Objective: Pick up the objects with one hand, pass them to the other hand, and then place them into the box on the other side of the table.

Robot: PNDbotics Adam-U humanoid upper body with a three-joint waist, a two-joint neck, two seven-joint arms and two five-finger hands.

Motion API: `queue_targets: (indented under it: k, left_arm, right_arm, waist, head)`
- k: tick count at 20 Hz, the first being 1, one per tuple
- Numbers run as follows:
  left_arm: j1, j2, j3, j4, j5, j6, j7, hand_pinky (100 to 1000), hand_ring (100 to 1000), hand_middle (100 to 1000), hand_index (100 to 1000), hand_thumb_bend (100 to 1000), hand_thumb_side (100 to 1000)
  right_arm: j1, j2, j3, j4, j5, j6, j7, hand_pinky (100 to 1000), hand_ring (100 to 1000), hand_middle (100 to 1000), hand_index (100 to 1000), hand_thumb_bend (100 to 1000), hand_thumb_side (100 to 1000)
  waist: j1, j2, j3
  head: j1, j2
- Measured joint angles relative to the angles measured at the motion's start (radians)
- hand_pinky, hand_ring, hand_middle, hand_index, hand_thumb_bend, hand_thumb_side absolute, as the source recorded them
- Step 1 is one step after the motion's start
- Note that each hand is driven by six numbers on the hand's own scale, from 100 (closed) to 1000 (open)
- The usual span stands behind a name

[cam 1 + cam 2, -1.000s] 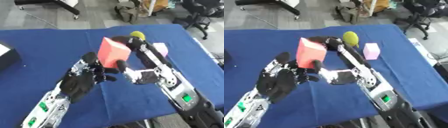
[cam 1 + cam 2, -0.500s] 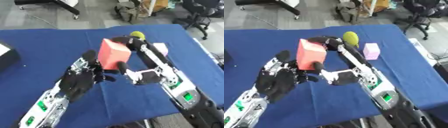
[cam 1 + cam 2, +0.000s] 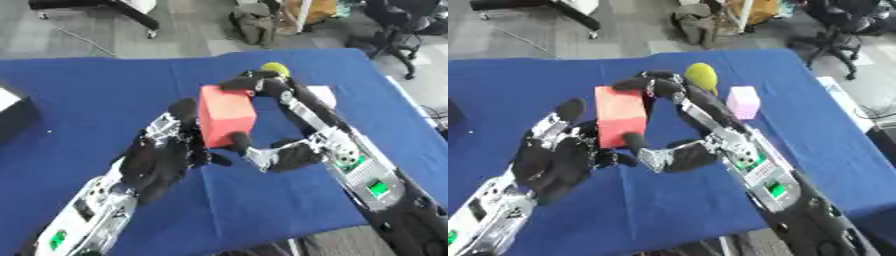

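A red block is held above the blue table, in the middle of the view. My right hand is shut on it, with its thumb under the bottom edge and its long fingers arched over the top. My left hand stands open just left of the block, palm turned to it, with a fingertip up against the block's left side. A yellow-green ball and a pale pink block lie on the table behind the right arm.
A dark box with a white part sits at the table's left edge. The table's near edge runs below both forearms. Office chairs and floor clutter lie beyond the far edge.
The red block has come down slightly in my right hand. My left hand has stayed open at the block's left side.
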Motion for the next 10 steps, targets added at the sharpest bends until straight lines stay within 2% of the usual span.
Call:
queue_targets:
  k: [6,10]
  left_arm:
    - [-0.009,0.004,-0.006,-0.008,-0.005,0.019,-0.014,784,793,719,827,381,882]
    - [-0.014,0.004,-0.007,-0.009,-0.008,0.029,-0.014,776,779,698,824,372,874]
  right_arm:
    - [-0.014,-0.010,0.000,-0.005,0.059,0.002,-0.001,389,415,252,582,100,185]
    - [-0.017,-0.012,0.001,-0.009,0.096,0.009,-0.006,381,412,253,580,100,180]
  waist:
    - [0.000,0.000,0.000]
    - [0.000,0.000,0.000]
  head:
    - [0.000,0.000]
    - [0.000,0.000]
